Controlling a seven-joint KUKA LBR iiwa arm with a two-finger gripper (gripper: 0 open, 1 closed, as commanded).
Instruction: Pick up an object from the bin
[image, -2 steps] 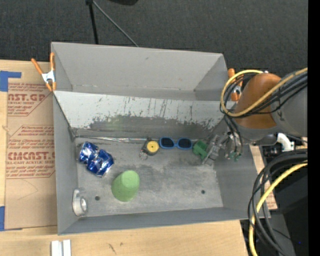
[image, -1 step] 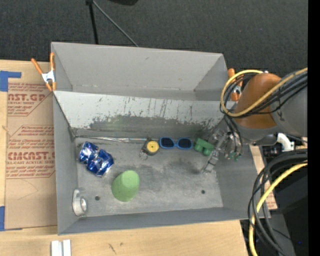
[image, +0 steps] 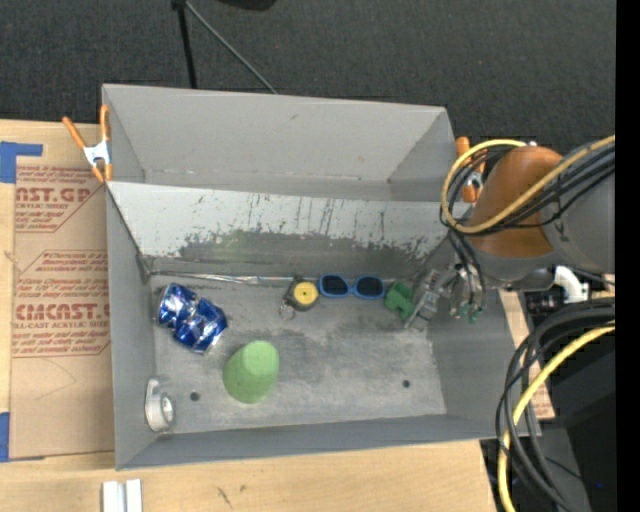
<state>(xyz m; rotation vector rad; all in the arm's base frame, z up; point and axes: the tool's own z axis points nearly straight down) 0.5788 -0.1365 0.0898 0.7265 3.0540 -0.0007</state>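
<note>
Green blocky lump (image: 399, 298), bin's (image: 280, 140) right end

Cannot tell the kind of the small green thing (image: 398, 297) by the right wall of the bin (image: 270, 140): partly covered by the gripper (image: 443, 298), itself a blur of metal and wire. Perhaps a metal ring, the silver piece (image: 158, 405) in the near-left corner; too small to name. Cut off at the right edge, the arm (image: 585, 215).
</note>
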